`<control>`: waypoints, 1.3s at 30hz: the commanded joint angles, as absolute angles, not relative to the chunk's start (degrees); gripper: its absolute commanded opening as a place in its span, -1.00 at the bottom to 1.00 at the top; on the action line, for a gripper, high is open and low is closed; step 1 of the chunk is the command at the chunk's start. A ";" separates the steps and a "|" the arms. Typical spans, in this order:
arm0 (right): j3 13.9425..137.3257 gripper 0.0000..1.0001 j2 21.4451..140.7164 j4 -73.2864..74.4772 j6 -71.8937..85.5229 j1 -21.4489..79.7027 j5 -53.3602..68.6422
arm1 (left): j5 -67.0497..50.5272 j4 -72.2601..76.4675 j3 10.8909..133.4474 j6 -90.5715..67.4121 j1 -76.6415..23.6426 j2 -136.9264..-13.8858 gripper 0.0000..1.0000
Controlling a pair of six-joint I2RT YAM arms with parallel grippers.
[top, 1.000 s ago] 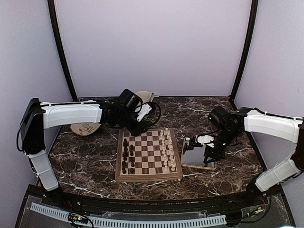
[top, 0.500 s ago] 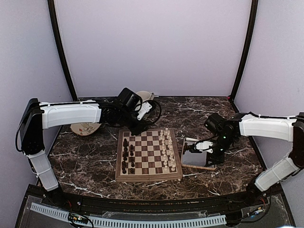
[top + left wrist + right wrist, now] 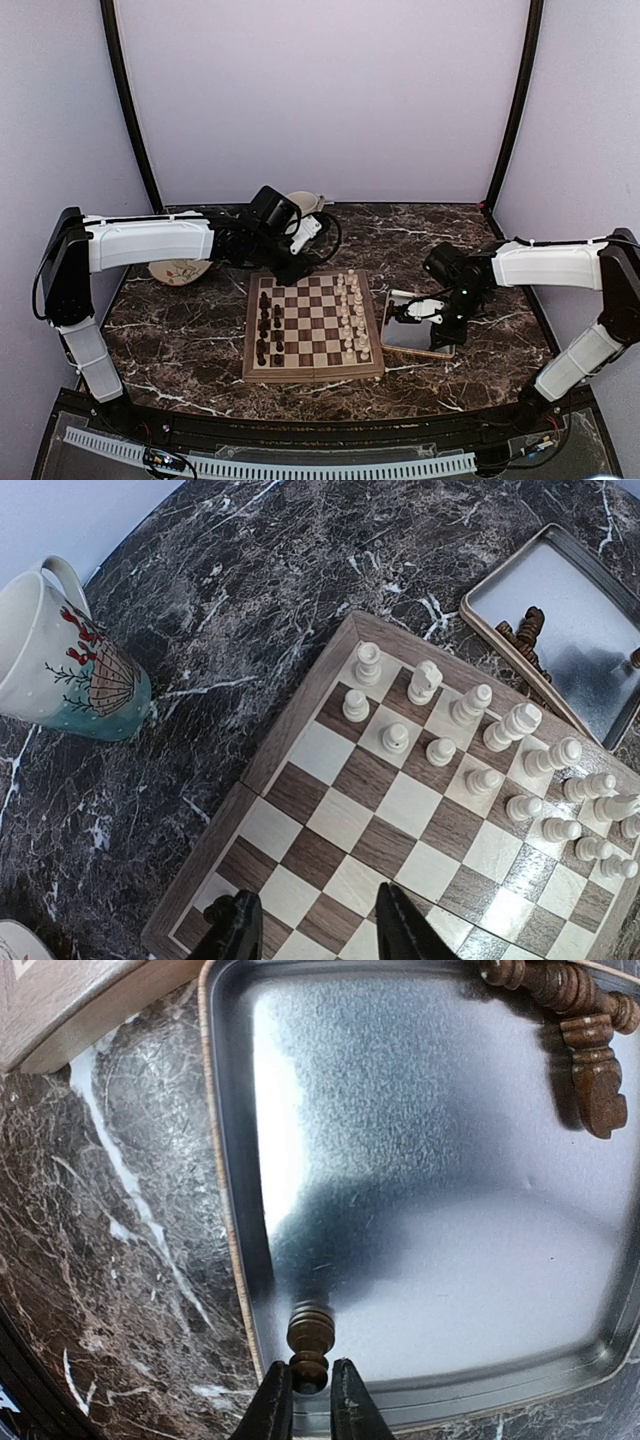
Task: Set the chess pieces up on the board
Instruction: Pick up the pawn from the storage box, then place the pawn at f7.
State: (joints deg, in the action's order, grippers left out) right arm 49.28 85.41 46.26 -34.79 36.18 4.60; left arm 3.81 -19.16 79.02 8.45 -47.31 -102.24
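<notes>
Right wrist: end effector (image 3: 310, 1400) at chess piece (image 3: 311, 1332) tip.

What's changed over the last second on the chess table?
The right gripper came down over the metal tray, and its jaws closed around a dark chess piece near the tray's rim. The left gripper, open above the chessboard's far edge, and the chessmen on it stayed put.

table (image 3: 480, 250): board (image 3: 313, 375) at centre | chess pieces (image 3: 268, 325) on its left files, opposing chessmen (image 3: 350, 318) on its right files | tray (image 3: 420, 340) just right of board, holding stray pieces (image 3: 575, 1020) and, apart from them, one pawn (image 3: 310, 1335) by its rim | mug (image 3: 300, 203) behind board | plate (image 3: 180, 270) behind-left of board
</notes>
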 commanded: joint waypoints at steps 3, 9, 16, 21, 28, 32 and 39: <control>50.15 -0.74 87.46 44.52 -34.08 36.03 3.65 | 4.43 -20.37 79.58 9.19 -47.98 -100.69 -0.18; 51.38 -0.76 88.41 44.46 -33.96 34.71 5.24 | 4.73 -20.47 79.55 9.14 -48.16 -100.42 -0.18; 55.14 -0.91 87.44 48.73 -35.01 30.60 12.65 | 5.07 -20.50 79.55 9.20 -48.25 -100.07 -0.18; 58.58 -0.92 86.54 51.82 -35.84 27.79 17.94 | 5.29 -20.47 79.54 9.21 -48.25 -99.85 -0.18; 64.76 -0.91 87.56 53.86 -35.36 27.29 21.01 | 6.71 -20.24 79.48 7.78 -48.19 -98.86 -0.18; 73.81 -0.90 90.12 55.55 -34.06 28.52 19.91 | 5.23 -18.67 78.82 4.66 -46.32 -95.97 -0.18; 91.64 -0.90 99.64 57.35 -31.74 34.70 16.00 | 4.90 -16.44 77.44 -0.57 -39.66 -90.45 -0.18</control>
